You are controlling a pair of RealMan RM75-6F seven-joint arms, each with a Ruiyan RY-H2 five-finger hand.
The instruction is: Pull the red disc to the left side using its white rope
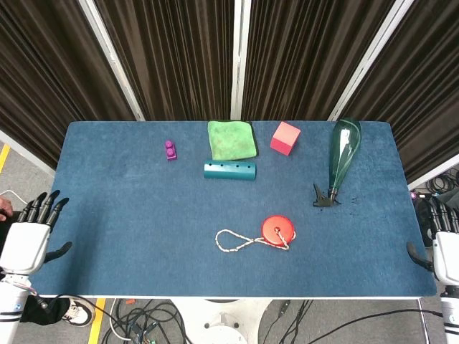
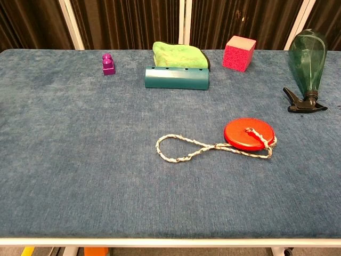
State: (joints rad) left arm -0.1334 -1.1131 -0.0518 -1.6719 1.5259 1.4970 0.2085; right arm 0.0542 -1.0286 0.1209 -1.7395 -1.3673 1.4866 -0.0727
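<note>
The red disc (image 1: 277,228) (image 2: 248,133) lies flat on the blue table, right of centre and toward the front. Its white rope (image 1: 234,241) (image 2: 184,150) runs from the disc to the left and ends in a loop lying on the cloth. My left hand (image 1: 29,231) hangs off the table's left front corner, fingers spread and holding nothing. My right hand (image 1: 443,240) sits off the right front edge, partly cut off by the frame, fingers apart and empty. Both hands are far from the rope. The chest view shows neither hand.
Along the back stand a purple block (image 1: 170,149), a green cloth (image 1: 232,139), a teal cylinder (image 1: 229,170) and a pink cube (image 1: 285,137). A green spray bottle (image 1: 343,156) lies at the right. The table's front left is bare cloth.
</note>
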